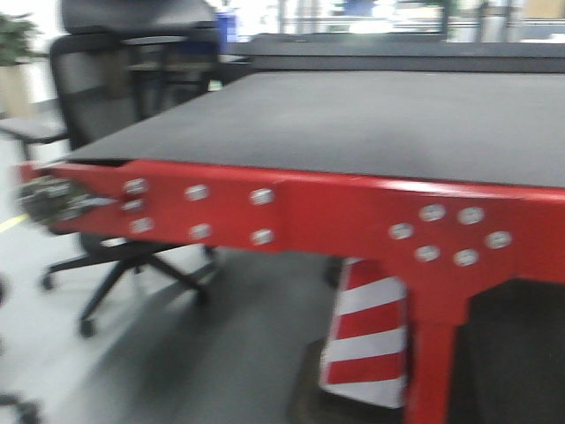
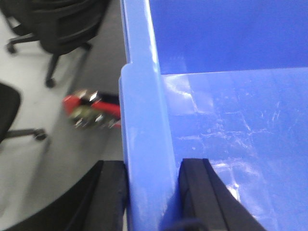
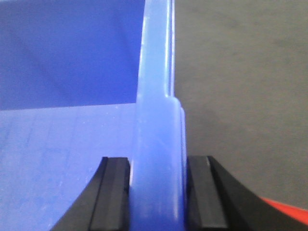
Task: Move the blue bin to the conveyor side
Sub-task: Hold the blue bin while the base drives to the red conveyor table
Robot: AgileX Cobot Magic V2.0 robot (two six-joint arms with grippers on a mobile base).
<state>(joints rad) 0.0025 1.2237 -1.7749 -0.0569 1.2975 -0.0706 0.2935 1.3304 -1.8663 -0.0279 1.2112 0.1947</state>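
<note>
The blue bin (image 2: 231, 120) fills the middle and right of the left wrist view, its thick rim running up the middle. My left gripper (image 2: 151, 192) is shut on that rim, one black finger (image 2: 113, 192) outside the wall and one inside. In the right wrist view my right gripper (image 3: 158, 192) is shut on the opposite rim of the blue bin (image 3: 62, 144) in the same way. The conveyor side shows in the front view as a dark grey belt (image 1: 371, 124) edged by a red frame (image 1: 335, 212) with silver bolts. Neither the bin nor the grippers appear in that view.
A black office chair (image 1: 97, 97) stands left of the belt, its wheeled legs (image 2: 48, 53) on the grey floor. A red-and-white striped block (image 1: 366, 340) sits under the frame. A red bolted frame end (image 2: 91, 110) lies just left of the bin. Grey surface (image 3: 240, 96) spreads right of the bin.
</note>
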